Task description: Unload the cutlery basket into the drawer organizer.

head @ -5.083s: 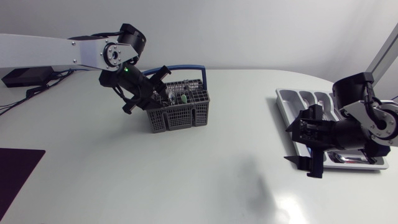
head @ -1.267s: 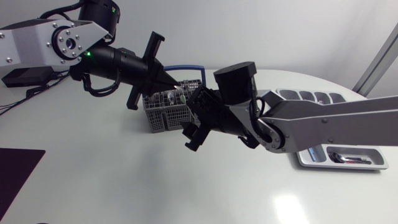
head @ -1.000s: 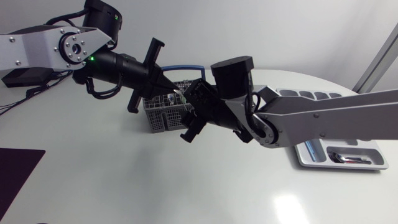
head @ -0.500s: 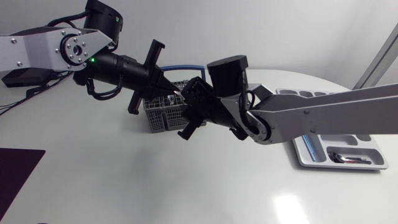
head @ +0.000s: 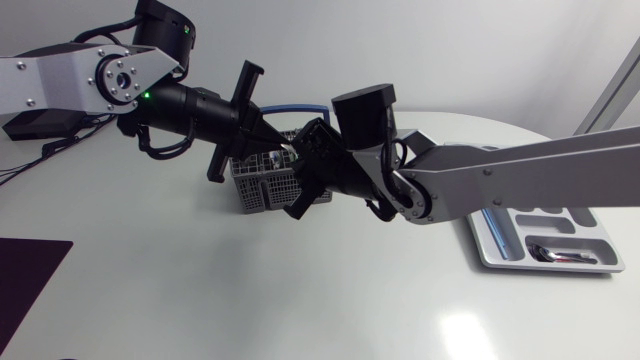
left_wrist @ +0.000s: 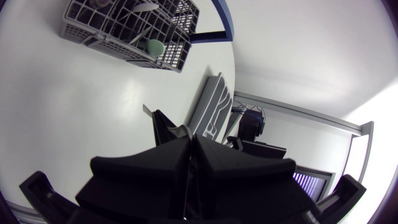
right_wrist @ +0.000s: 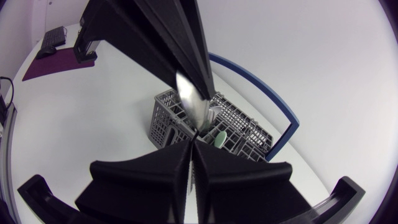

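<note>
Head view: one cutlery basket [head: 255, 195] at 10 o'clock on the table. One drawer organizer [head: 490, 245] at 3 o'clock, one silver piece [head: 560, 253] inside. Left gripper [head: 283, 150] and right gripper [head: 300, 158] tip to tip above the basket.

Left wrist view: fingers squeezed together.

Right wrist view: one silver utensil [right_wrist: 189, 99] pinched by the left gripper. Lower end at the right gripper's closed tips, hold unclear.

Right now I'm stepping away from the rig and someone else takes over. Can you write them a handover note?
Left gripper: shut on a silver cutlery piece, held above the basket.
Right gripper: across the middle at the basket, shut on that piece's lower end. It looks like a mid-air handover.
Basket: holds more cutlery, including a green-ended piece.
Drawer organizer: at the table's right, with a spoon in its long compartment.
Left to do: probably open the left gripper, carry the piece to the organizer, then unload the rest.
</note>
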Tool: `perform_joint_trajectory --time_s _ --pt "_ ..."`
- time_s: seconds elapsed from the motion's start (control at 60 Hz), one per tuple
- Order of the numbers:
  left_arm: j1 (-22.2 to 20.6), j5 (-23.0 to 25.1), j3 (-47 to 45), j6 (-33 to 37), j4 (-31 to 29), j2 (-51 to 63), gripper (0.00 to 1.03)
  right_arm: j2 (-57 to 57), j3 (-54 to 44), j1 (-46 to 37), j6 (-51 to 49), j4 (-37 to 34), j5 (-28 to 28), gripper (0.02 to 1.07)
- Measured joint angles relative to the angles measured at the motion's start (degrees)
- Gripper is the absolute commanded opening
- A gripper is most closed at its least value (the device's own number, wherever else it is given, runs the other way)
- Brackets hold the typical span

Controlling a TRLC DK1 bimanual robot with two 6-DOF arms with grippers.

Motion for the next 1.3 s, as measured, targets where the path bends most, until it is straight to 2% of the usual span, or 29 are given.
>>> perform_joint_trajectory --time_s 0.217,0.317,0.483,0.533,0.7,0.817,1.083,1.3 --pt "0.6 2.2 0.0 0.0 -0.1 0.0 0.73 0.1 0.3 -0.8 0.0 -2.9 -1.1 0.08" --pt "1.7 3.3 0.3 0.0 -0.3 0.0 0.84 0.1 0.3 -0.9 0.0 -4.1 -2.3 0.08" --pt "4.3 3.4 2.9 0.4 -2.1 0.8 0.89 0.1 0.5 -2.3 0.0 -7.7 -4.7 0.08" --pt "5.2 3.4 5.0 1.6 -4.5 2.1 0.92 -0.1 0.5 -2.8 0.0 -8.7 -5.4 0.08" --pt "7.6 3.2 13.4 8.7 -14.6 9.2 0.92 -0.9 -0.3 -4.9 -0.5 -10.6 -7.1 0.08" --pt "8.5 2.0 15.3 12.2 -16.8 12.2 0.92 -2.6 -1.9 -6.1 -1.6 -11.5 -8.2 0.08" --pt "8.2 -1.2 21.4 20.0 -22.6 16.3 0.92 -6.5 -4.9 -10.6 -3.8 -14.3 -11.4 0.08" --pt "6.5 -5.9 27.9 25.7 -28.5 20.7 0.92 -9.3 -7.0 -14.8 -7.3 -17.2 -13.2 0.08"
